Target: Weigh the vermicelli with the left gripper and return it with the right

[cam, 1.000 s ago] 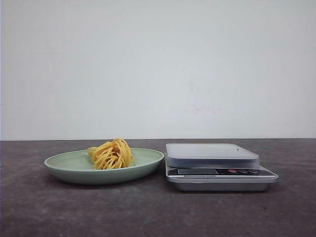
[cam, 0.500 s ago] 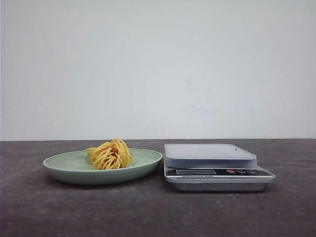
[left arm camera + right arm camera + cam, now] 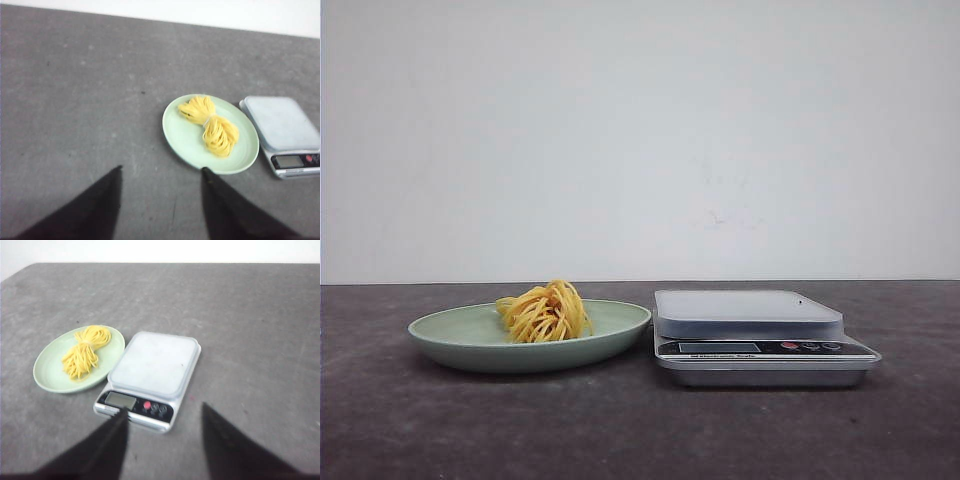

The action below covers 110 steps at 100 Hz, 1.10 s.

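Observation:
The vermicelli (image 3: 546, 313) is a small nest of yellow noodle strands lying on a pale green plate (image 3: 450, 335) left of a silver kitchen scale (image 3: 760, 345). It also shows in the left wrist view (image 3: 210, 125) and in the right wrist view (image 3: 85, 352). My left gripper (image 3: 161, 170) is open and empty, high above the table, short of the plate (image 3: 187, 142). My right gripper (image 3: 164, 407) is open and empty, high above the table near the scale's (image 3: 150, 365) display end. Neither gripper shows in the front view.
The plate and scale stand side by side on a dark grey table (image 3: 620, 430) before a white wall. The scale's weighing platform (image 3: 745, 305) carries nothing.
The front view shifts very slightly; the plate, vermicelli and scale stay in place.

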Available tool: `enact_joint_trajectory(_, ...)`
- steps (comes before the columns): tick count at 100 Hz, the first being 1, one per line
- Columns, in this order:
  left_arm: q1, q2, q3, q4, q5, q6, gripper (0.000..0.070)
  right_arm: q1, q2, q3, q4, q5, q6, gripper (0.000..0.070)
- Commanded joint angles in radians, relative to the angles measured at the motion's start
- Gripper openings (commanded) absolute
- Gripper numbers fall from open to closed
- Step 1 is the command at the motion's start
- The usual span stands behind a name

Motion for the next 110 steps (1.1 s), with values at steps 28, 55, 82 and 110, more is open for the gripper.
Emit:
enact_joint_trajectory(28,-0.004,0.003,0.011,0.112,-0.003,0.04,0.0,0.004,0.002,-0.007,0.137,0.021,0.012,0.0001)
enact_joint_trajectory(55,-0.004,0.003,0.011,0.11,-0.003,0.027,0.0,0.004,0.002,-0.006,0.139,0.0,0.011,0.0001)
enact_joint_trajectory(82,-0.004,0.003,0.011,0.11,-0.003,0.027,0.0,0.004,0.002,-0.006,0.158,0.0,0.011,0.0001)
enact_joint_trajectory(110,0.02,-0.01,0.007,0.121,-0.004,0.062,0.0,0.004,0.002,-0.006,0.157,0.0,0.011,0.0001)
